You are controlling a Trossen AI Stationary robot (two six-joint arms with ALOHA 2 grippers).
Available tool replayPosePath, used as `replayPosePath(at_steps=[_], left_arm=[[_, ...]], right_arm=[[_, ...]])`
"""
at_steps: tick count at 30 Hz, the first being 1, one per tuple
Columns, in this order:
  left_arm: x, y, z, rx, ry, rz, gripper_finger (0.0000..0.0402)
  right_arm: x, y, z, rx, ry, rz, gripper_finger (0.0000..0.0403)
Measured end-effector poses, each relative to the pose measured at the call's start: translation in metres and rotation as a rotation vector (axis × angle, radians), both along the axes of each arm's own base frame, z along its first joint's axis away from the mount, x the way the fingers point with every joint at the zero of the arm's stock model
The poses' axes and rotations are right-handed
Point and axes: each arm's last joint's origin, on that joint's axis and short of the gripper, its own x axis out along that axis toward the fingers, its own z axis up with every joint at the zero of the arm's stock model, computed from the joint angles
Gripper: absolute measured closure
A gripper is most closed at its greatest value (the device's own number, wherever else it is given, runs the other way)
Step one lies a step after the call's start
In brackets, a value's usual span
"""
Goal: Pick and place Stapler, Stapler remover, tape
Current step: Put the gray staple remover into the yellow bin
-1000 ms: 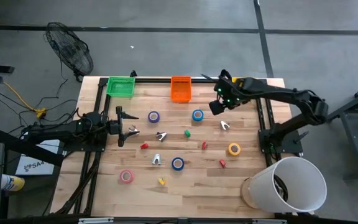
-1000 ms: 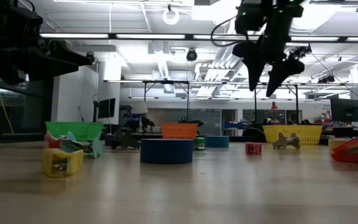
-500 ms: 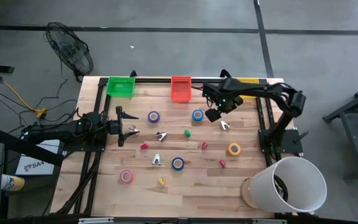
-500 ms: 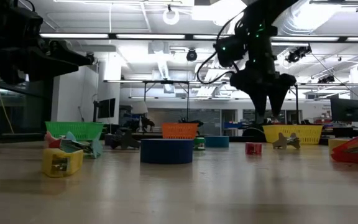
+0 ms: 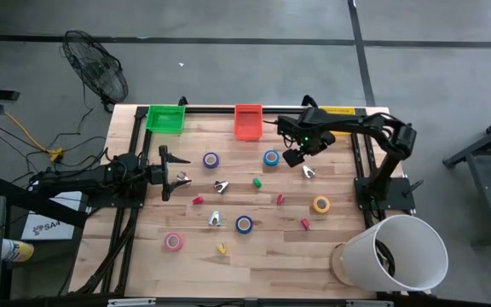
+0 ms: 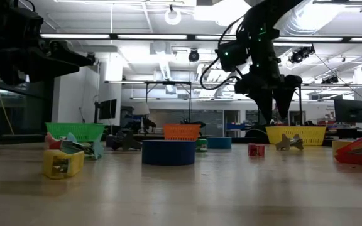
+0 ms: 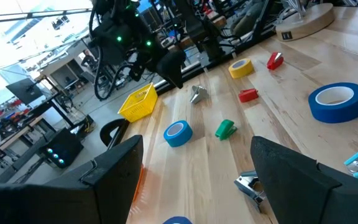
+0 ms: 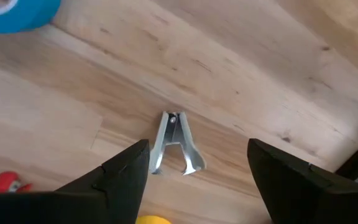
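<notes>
Your right gripper [image 5: 294, 157] hangs above the far right part of the light wooden table [image 5: 228, 264], its two dark fingers [image 8: 123, 177] spread wide with nothing between them. Looking down through that gap in the right wrist view, you see a small silver staple remover [image 8: 176, 144] lying flat on the wood, untouched. From above, that staple remover [image 5: 309, 171] sits just beside the gripper, on its near side, and a blue ring of tape [image 5: 270, 158] lies just to the gripper's left.

Your left gripper [image 5: 176, 180] waits high at the table's left edge, fingers parted and empty, pointing toward a second silver staple remover [image 5: 221, 186] near it.

The other tape rolls are scattered well apart: a purple ring [image 5: 210, 159] toward the far side, a second blue ring [image 5: 244, 224] near the middle front, a yellow ring [image 5: 320, 204] on the right, and a pink ring [image 5: 173, 242] at the front left. A third silver staple remover [image 5: 215, 220] lies beside the front blue ring.

A green mesh basket [image 5: 165, 118] and an orange mesh basket [image 5: 248, 122] stand along the far edge. A large white bucket [image 5: 396, 253] sits at the near right corner.
</notes>
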Motion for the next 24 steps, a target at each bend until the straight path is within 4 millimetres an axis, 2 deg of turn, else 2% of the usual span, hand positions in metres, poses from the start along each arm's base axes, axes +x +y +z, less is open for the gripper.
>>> replayPosePath(at_steps=[10,19,24], left_arm=[[0.000,0.000,0.000,0.000,0.000,-0.001,0.0108],[0.000,0.000,0.000,0.000,0.000,-0.001,0.0108],[0.000,0.000,0.000,0.000,0.000,-0.001,0.0108]], right_arm=[[0.010,0.002,-0.021,0.057,0.041,0.008,0.0078],[0.009,0.005,-0.041,0.117,0.081,0.010,0.0075],[0.005,0.014,-0.055,0.187,0.055,0.011,0.0075]])
